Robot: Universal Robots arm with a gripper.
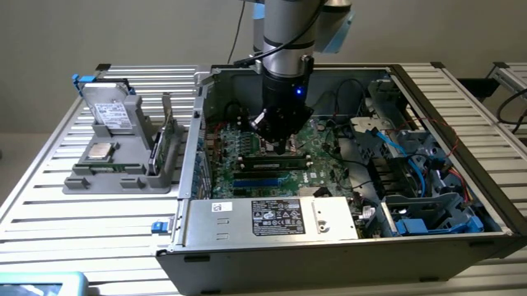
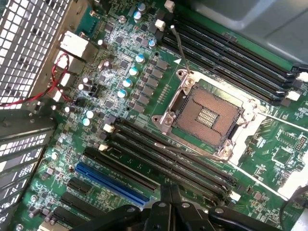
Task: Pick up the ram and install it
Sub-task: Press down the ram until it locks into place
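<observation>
I am holding my gripper (image 1: pixel 281 150) low inside the open computer case (image 1: pixel 445 98), fingers pinched together with nothing between them, tips just above the motherboard (image 2: pixel 144 96). The ram (image 1: pixel 274 164) is sitting directly beneath my fingertips, seated lengthwise in a memory slot beside the bare CPU socket (image 2: pixel 207 113). A blue slot (image 2: pixel 110 183) is lying just in front of it.

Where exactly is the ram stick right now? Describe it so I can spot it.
Inside the open computer case, on the green motherboard, look just below the gripper. The ram is the dark stick carrying black chips, beside the empty blue slot.
</observation>
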